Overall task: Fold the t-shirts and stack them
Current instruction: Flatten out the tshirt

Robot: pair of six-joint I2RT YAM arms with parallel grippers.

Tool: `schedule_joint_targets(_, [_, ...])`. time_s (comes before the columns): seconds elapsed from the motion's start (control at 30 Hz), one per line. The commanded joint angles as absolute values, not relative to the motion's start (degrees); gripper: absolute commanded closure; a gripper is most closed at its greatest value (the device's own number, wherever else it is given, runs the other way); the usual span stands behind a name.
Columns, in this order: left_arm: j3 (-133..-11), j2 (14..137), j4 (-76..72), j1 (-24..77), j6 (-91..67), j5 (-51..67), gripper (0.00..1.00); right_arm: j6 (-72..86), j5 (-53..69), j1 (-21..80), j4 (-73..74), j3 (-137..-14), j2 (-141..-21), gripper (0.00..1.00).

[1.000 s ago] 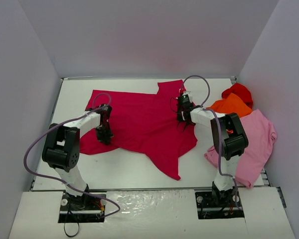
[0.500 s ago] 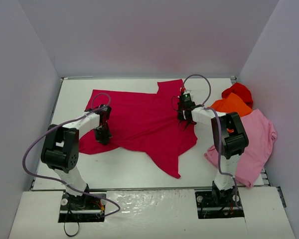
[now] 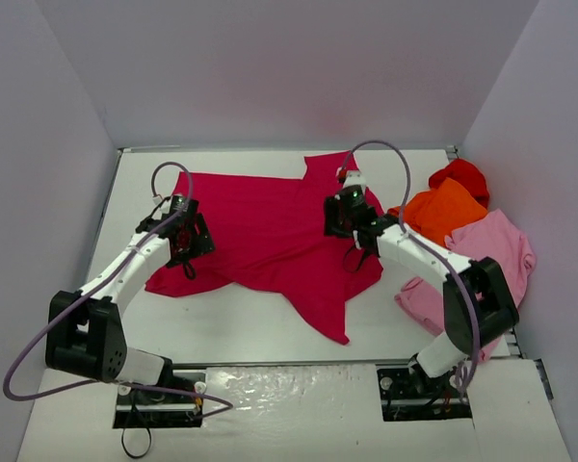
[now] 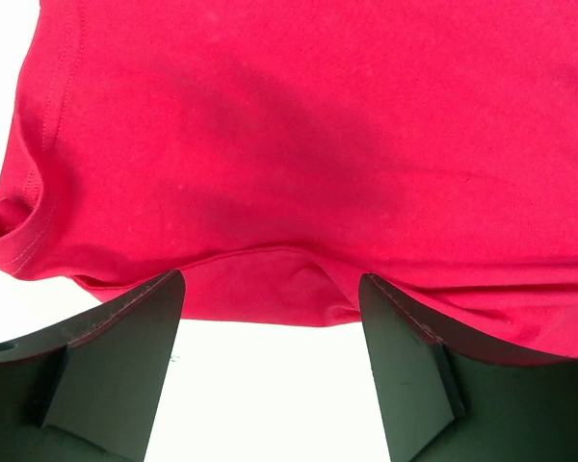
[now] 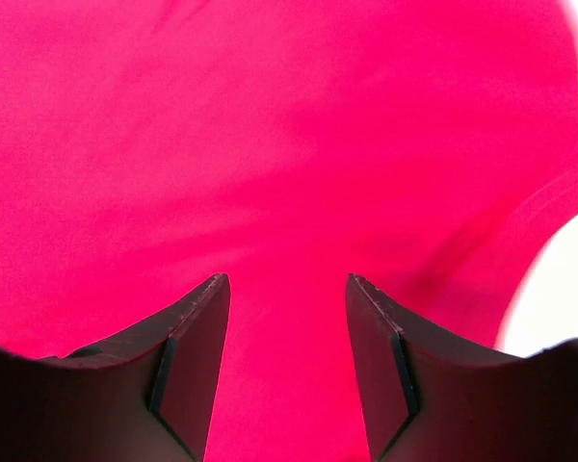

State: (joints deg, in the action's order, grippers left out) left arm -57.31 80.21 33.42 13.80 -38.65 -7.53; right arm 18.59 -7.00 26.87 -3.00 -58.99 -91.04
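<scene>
Counter carries crimson t-shirt, spread out. Left wrist: left gripper spread, shirt hem just ahead of its fingertips, nothing pinched. Right wrist: right gripper spread, crimson cloth directly beneath, nothing pinched.

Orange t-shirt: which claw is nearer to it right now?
Right. The right claw is over the crimson t-shirt's right part, just left of the orange t-shirt; the left claw is at the crimson t-shirt's far left edge.

Large crimson shirt lies spread open but rumpled mid-worktop; red shirt, orange shirt and pink shirt lie bunched, overlapping, at the right edge.
</scene>
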Motion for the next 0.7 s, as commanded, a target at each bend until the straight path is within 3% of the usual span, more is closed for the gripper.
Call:
schedule_joint_targets(0.0, [-61.09,81.19,31.68,13.62,-38.53,-7.19,0.30,27.25,-7.27,36.86,2.02,-50.37,-82.65,0.52])
schedule_joint_targets(0.13, [-63.10,84.19,31.67,13.62,-37.72,-5.71,0.30,38.77,-9.25,46.49,4.84,-40.17,-72.55,0.54])
schedule_joint_targets(0.4, [-61.35,87.19,27.10,14.57,-39.09,-0.51,0.31,49.32,-14.48,55.39,19.89,-36.89,-55.81,0.54])
schedule_joint_targets(0.67, [-59.21,88.18,26.04,14.94,-38.67,-0.15,0.33,52.15,-15.29,58.39,20.48,-34.55,-54.38,0.55])
